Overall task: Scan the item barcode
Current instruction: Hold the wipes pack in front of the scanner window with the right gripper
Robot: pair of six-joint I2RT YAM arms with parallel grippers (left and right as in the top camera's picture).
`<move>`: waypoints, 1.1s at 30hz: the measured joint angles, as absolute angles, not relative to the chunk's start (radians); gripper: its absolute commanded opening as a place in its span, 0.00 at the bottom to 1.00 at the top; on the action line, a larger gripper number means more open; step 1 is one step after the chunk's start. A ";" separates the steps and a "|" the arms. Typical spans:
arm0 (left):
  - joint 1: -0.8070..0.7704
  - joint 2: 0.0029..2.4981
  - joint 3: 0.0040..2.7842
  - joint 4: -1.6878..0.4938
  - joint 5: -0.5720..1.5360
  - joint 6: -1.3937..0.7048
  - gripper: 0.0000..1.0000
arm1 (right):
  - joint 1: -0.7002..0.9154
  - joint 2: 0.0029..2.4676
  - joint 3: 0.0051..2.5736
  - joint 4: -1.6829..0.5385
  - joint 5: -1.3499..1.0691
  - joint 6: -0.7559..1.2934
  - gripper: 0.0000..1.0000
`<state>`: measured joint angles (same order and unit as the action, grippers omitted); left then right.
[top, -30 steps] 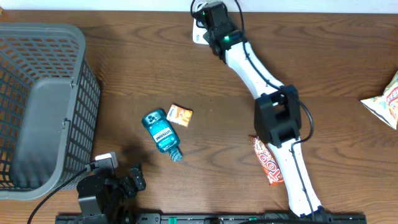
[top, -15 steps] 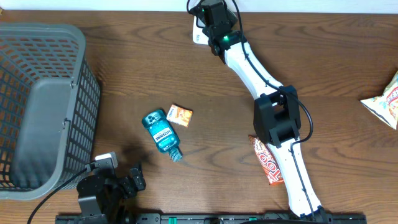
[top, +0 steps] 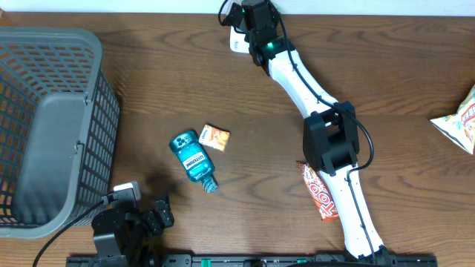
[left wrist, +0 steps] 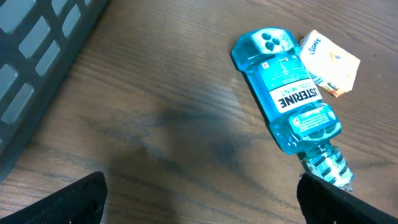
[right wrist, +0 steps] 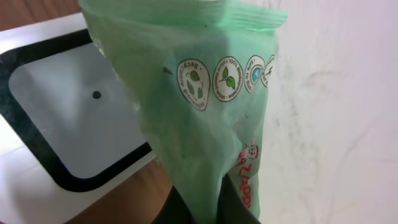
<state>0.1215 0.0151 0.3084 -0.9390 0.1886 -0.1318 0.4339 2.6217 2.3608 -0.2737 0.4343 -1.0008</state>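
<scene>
Overhead: right gripper (top: 245, 15) is stretched to the tabletop's (top: 386, 81) far edge, over the white scanner (top: 236, 44); what it holds is not clear from above. Left gripper (top: 154, 216) sits at the near edge, beside the grey basket (top: 52, 44) on the left side. Mouthwash bottle (top: 193, 157) lies mid-table with an orange packet (top: 216, 137) just beside its base. Candy bar (top: 318, 191) lies by the right arm, chip bag (top: 456, 119) at the right edge.

Left wrist: fingers (left wrist: 78, 199) spread wide, nothing between them; bottle, packet and basket wall ahead.

Right wrist: jaws pinched tight on a green pouch (right wrist: 193, 106), held up over the scanner's black-framed window, next to a white wall (right wrist: 336, 112). No barcode visible on the side shown.
</scene>
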 measured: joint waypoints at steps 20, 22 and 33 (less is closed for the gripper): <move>0.121 0.015 0.308 -0.939 0.189 -0.132 0.98 | 0.437 2.622 2.298 -0.287 0.437 -1.336 0.01; 0.121 0.015 0.308 -0.939 0.189 -0.132 0.98 | 0.437 2.621 2.270 -0.256 0.444 -1.364 0.01; 0.121 0.015 0.308 -0.939 0.189 -0.132 0.98 | 0.436 2.618 2.170 0.048 0.466 -1.446 0.01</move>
<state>0.1215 0.0151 0.3084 -0.9390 0.1886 -0.1318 0.4358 2.6183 2.1696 0.0483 0.4660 -1.4460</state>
